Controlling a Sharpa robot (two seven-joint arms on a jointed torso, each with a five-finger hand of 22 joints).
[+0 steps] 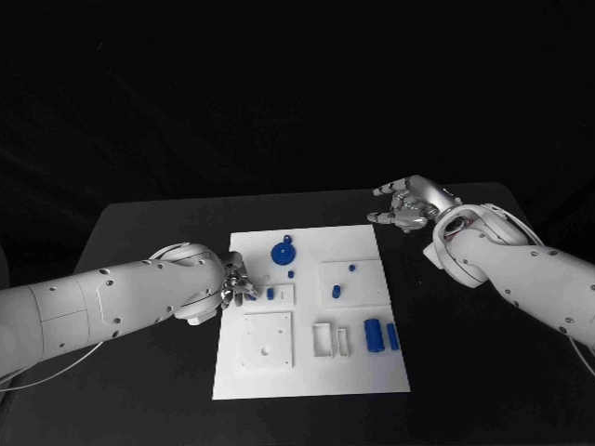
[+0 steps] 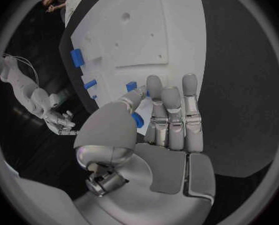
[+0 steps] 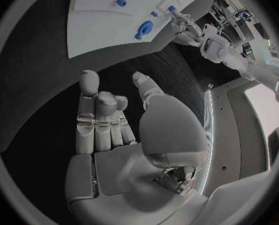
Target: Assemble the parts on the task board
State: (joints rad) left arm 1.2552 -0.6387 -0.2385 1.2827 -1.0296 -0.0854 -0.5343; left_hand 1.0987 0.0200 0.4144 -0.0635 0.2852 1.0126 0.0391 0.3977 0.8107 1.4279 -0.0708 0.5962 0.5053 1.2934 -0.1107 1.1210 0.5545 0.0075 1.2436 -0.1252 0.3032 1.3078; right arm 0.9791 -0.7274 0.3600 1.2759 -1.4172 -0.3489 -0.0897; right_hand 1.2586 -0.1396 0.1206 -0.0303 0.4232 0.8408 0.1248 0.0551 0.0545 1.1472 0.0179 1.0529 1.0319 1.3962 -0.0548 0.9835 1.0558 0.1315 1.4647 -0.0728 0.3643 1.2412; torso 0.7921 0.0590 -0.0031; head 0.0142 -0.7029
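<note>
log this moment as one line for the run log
left hand: holds small blue part at board's left edge | right hand: open, off the board, holding nothing | other blue parts on board

Both arms wore smooth white rounded shells dotted with small dark screws. The left hand (image 2: 158, 135) and right hand (image 3: 124, 135) were silver-grey metal, with segmented fingers and pale grey pads on palm and fingertips. Thin pale cables looped beside the right arm's wrist.

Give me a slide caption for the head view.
Left hand pinches a small blue part at the task board edge; right hand waits empty beyond it.
</note>
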